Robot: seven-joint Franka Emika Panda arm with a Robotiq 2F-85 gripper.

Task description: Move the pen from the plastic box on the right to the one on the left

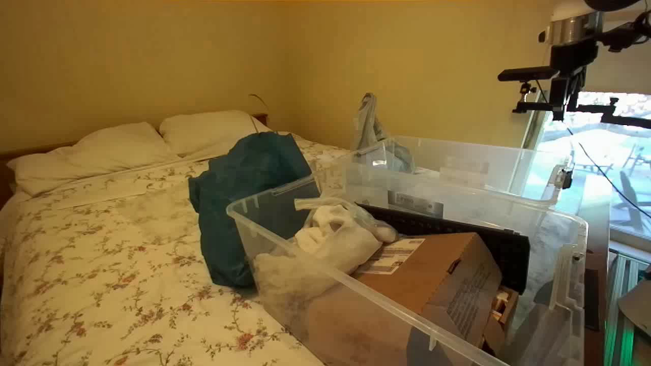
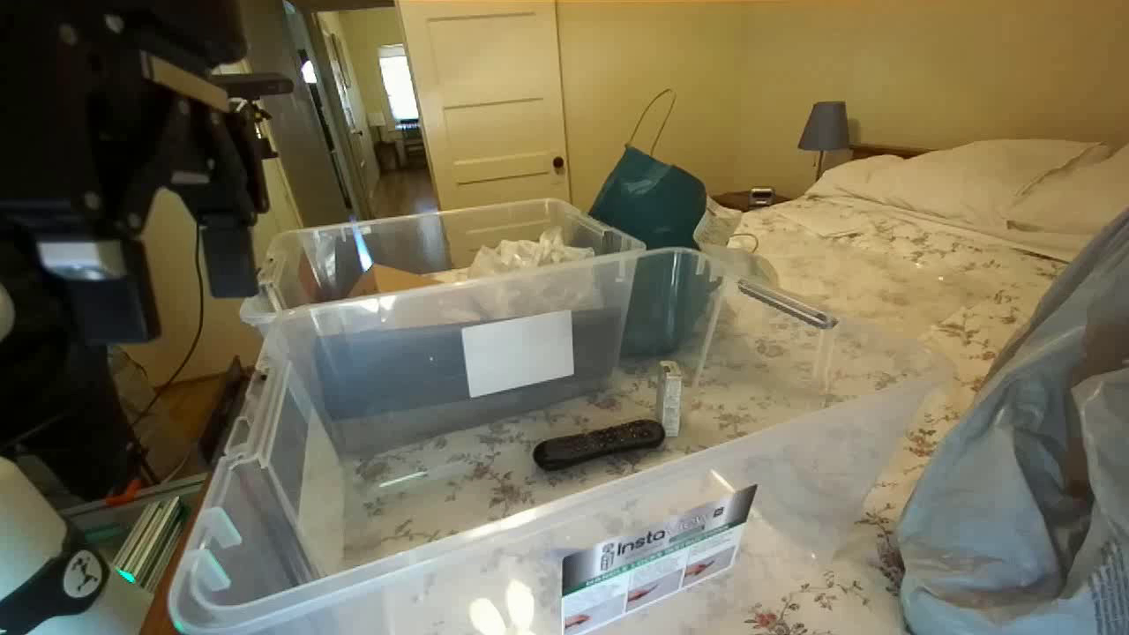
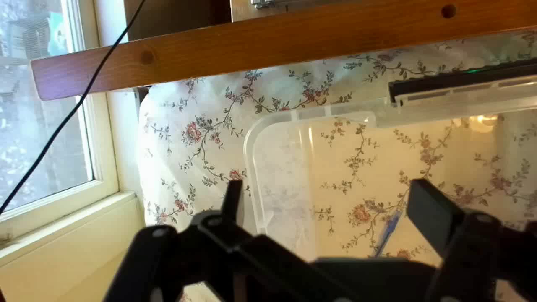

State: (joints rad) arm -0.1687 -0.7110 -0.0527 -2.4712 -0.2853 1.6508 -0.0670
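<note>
We saw the end effector nearest, its fingers standing wide apart. Beyond it — inside a clear plastic box — we made out the blue pen. In an exterior view, past a black remote control, we found a second clear box, a teal bag and, farthest, the panelled door.

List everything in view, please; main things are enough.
bed: 1, white floral, beside window
fuller box: 1, clear, on bed
emptier box: 1, clear, on bed
pen: 1, blue, in emptier box
remote: 1, black, in emptier box
carton: 1, white, by remote
big cardboard box: 1, brown, in fuller box
plastic bag: 1, white, in fuller box
tote: 1, teal, on bed
large bag: 1, grey, on bed
pillows: 2, cream, on bed
lamp: 1, grey, near pillows
door: 1, cream, in background
gripper: 1, black, open, higher than boxes
</note>
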